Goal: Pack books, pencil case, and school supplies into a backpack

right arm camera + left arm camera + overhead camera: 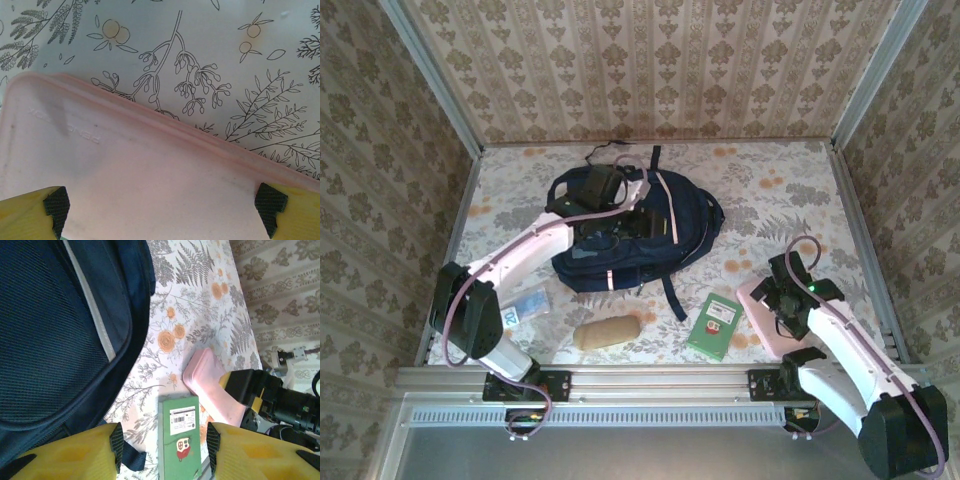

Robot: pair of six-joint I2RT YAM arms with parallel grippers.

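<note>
The navy backpack [630,235] with pale stripes lies in the middle of the table, and its mesh side [55,330] is close below my left wrist camera. My left gripper [605,192] hovers over the backpack's middle, half open, with nothing between its fingers [165,445]. A small green book [714,326] [182,440] lies flat near the front edge. Right of it lies a flat pink case [757,318] [150,175]. My right gripper [786,296] [163,204] stands wide open just above the pink case. I cannot tell whether the pads touch it.
A tan oblong pouch [607,333] lies near the front edge, left of the green book. A small blue-and-white packet [525,305] lies by the left arm's base. Which item is the pencil case I cannot tell. A dark strap [670,290] trails from the backpack. Patterned walls enclose the table.
</note>
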